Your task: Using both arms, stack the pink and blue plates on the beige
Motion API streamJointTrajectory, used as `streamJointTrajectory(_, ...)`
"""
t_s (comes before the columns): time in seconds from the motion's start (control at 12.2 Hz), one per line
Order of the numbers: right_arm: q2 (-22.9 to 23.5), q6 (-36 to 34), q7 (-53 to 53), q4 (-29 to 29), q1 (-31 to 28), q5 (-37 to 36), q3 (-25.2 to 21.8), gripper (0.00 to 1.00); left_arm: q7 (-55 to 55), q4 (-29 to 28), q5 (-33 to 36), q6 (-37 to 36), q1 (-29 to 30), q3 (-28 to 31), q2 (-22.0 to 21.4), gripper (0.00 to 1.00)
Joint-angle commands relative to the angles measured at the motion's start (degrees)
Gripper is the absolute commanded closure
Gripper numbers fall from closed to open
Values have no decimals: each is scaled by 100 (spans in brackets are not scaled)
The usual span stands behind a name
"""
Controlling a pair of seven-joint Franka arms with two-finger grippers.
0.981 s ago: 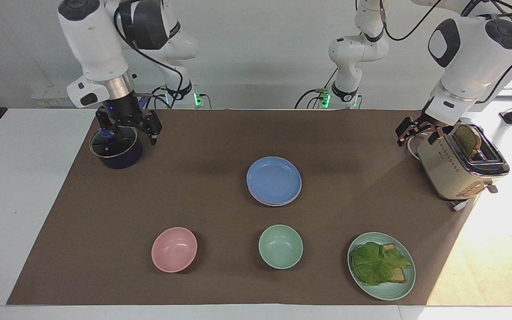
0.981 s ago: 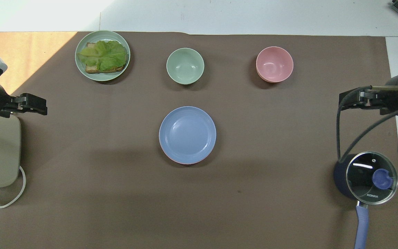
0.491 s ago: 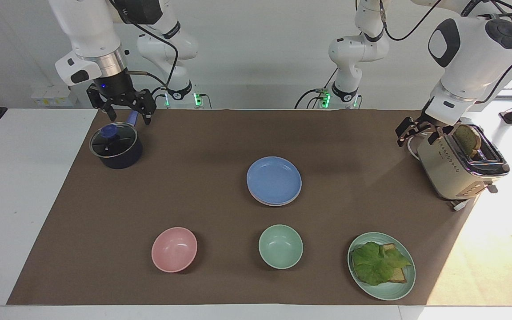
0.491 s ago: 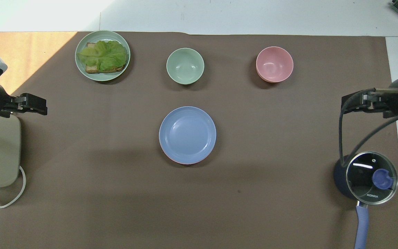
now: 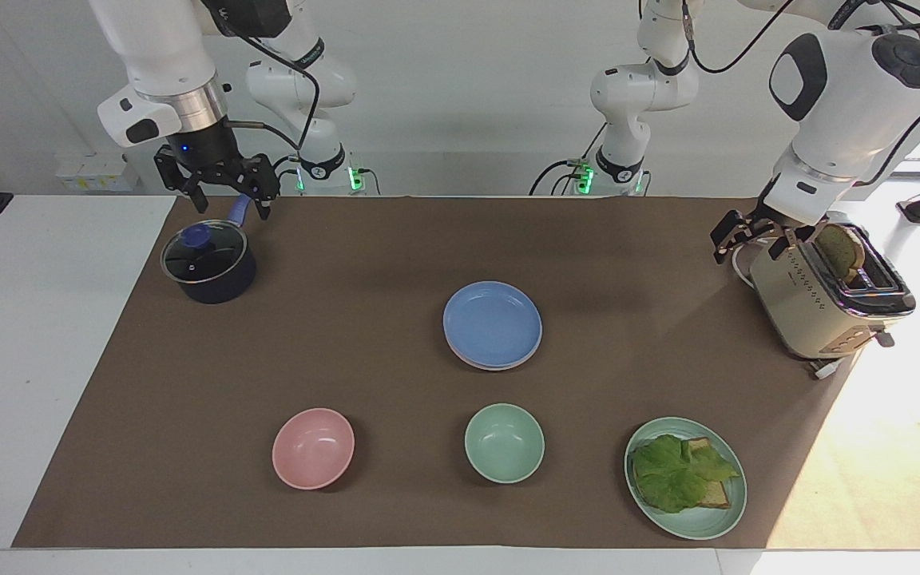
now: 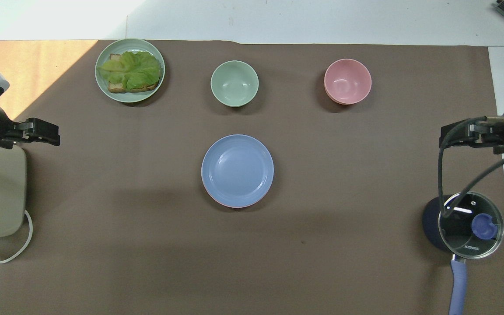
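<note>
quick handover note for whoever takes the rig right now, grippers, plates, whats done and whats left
Left gripper: open, empty, up beside the toaster.
Right gripper: open, empty, raised over the lidded pot.
Plates: blue plate tops a stack mid-table; a pink plate rim peeks out beneath it, and a paler edge shows at the bottom, seemingly the beige plate.
Done: the stack looks complete, nothing held.
Left: apparently nothing but parking the arms. The pink bowl, green bowl and sandwich plate sit farther from the robots, not touching the stack.

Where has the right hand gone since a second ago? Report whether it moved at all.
Yes. The right hand has risen slightly from where it was, already high up, and still hangs open well above the table.
</note>
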Motion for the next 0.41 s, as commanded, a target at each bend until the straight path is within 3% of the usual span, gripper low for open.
streamJointTrajectory(0.0,-173,-45,-187,-193,-60,-7,7,0,-10,-179,56,19,0,-5,-160,0)
streamJointTrajectory(0.33,-181,-45,-187,-202,-77,-7,-2,0,-10,-179,56,19,0,-5,-160,0)
